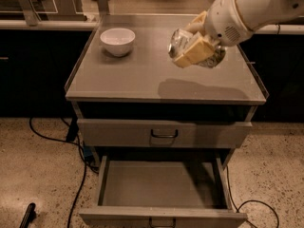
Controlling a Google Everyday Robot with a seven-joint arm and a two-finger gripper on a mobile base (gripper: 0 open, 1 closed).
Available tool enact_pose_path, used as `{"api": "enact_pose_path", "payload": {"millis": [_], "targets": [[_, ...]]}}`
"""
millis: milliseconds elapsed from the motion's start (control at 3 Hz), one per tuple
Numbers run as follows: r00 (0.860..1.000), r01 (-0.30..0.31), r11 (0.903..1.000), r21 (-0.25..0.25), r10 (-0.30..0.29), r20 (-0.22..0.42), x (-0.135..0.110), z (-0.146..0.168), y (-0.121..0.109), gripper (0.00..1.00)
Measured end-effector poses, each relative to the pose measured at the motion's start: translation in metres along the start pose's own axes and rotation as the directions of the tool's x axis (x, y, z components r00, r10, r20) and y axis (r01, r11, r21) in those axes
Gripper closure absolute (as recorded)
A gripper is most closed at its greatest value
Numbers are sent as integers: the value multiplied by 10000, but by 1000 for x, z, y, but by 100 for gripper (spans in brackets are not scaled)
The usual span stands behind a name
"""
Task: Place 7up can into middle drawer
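Above cabinet top (pixel 142 75), right | one 7up can (pixel 176 42), one white bowl (pixel 117 40), two drawers (pixel 164 134) | my gripper (pixel 195 42), fingers (pixel 190 55) clamped on the can

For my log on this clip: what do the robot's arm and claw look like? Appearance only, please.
The arm is a thick, rounded white shell with a thin tan ring seam and a patch of small grille-like dots near the wrist. No cables show on it. The claw, above the right half of the cabinet top, has blocky, pale yellow-tan fingers.
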State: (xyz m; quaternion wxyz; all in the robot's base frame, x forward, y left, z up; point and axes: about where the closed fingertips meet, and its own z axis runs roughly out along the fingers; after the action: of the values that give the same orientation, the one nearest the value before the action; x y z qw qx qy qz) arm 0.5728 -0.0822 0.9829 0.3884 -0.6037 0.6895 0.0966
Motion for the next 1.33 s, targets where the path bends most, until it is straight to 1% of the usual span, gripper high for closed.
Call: {"api": "enact_pose_path", "payload": {"millis": [333,667,1000,1333], "targets": [[9958,-539,9964,648,488,773,4,-6,35,100],[9784,-1738,9753,1360,1553,1368,38,-5,66,100],[9497,-3033,9458,1157,2902,1178,103,30,104,100],[9158,-3984,9149,657,3928,835,154,66,128,100]]}}
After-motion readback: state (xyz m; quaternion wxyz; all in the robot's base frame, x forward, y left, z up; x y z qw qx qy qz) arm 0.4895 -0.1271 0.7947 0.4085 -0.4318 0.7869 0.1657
